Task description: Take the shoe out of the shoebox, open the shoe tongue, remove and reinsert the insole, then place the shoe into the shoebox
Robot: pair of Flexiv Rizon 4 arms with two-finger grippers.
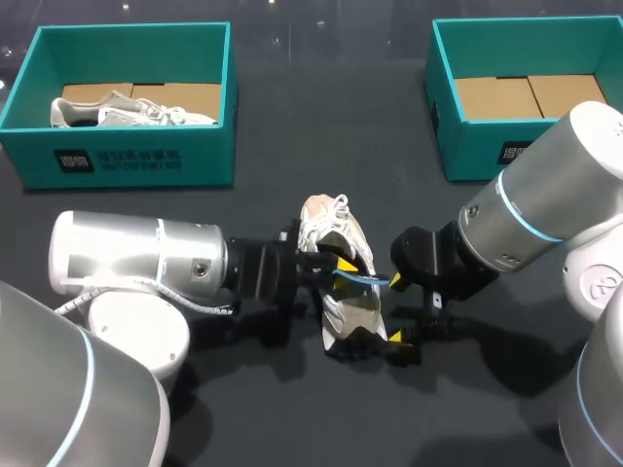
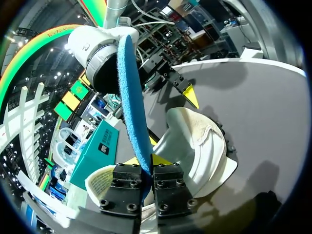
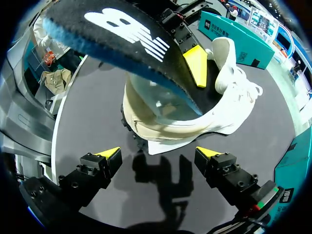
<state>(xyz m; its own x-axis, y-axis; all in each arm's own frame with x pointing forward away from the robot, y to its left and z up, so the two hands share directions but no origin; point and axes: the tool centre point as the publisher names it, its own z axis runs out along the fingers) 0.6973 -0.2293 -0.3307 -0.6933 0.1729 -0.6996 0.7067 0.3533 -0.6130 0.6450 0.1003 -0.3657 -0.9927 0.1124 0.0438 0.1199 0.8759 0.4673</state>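
Insole [image 2: 129, 97] hangs above the sneaker [image 3: 165, 127], pinched by your left gripper [image 2: 146, 163]; your right gripper [image 3: 159, 153] is open. Next, likely, you guide it back inside.

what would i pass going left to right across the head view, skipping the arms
teal cardboard shoebox holding a white sneaker → cream-white lace-up sneaker out in the middle → second teal cardboard shoebox
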